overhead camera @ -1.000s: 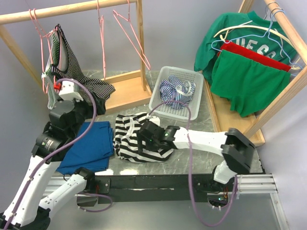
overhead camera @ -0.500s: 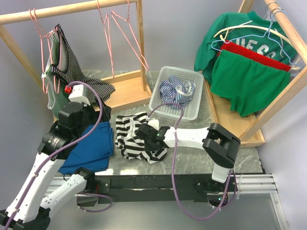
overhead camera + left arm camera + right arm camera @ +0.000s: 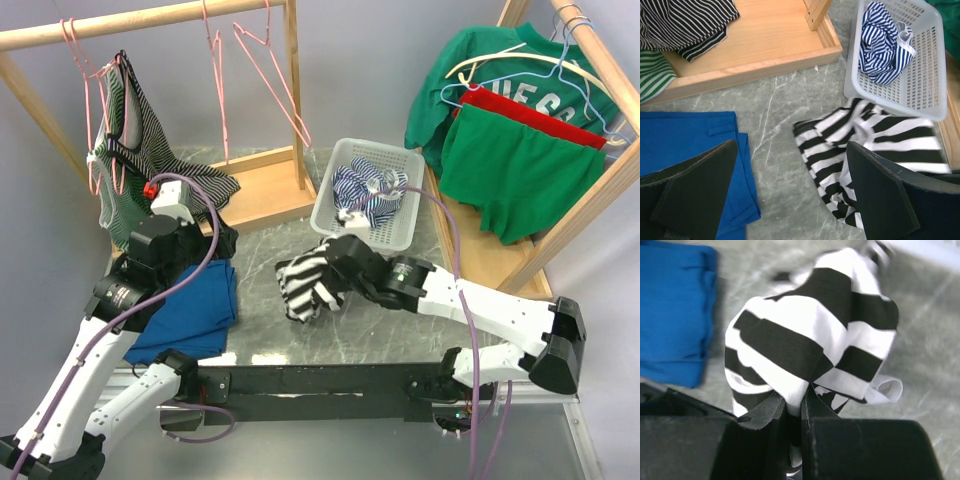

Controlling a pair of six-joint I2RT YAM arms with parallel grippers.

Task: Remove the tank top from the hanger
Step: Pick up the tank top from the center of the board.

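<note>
The black-and-white wide-striped tank top (image 3: 303,281) hangs bunched above the marble table, off any hanger. My right gripper (image 3: 330,274) is shut on its fabric; in the right wrist view the cloth (image 3: 805,340) is pinched between the fingers of that gripper (image 3: 794,402). Two empty pink hangers (image 3: 270,70) hang on the left rack's rail. My left gripper (image 3: 215,240) stands open, holding nothing, over the table between the blue cloth and the tank top (image 3: 860,145). In the left wrist view its jaws (image 3: 791,146) are wide apart.
A folded blue cloth (image 3: 190,305) lies at the front left. A white basket (image 3: 400,215) holds a blue-striped garment. Thin-striped tops (image 3: 135,135) hang on the left rack above its wooden base (image 3: 265,190). Green and red clothes (image 3: 500,150) hang on the right rack.
My right gripper has shut on the tank top and lifted it off the table into a bunch, drawing back toward the basket. The left arm has shifted a little to the right, still open.
</note>
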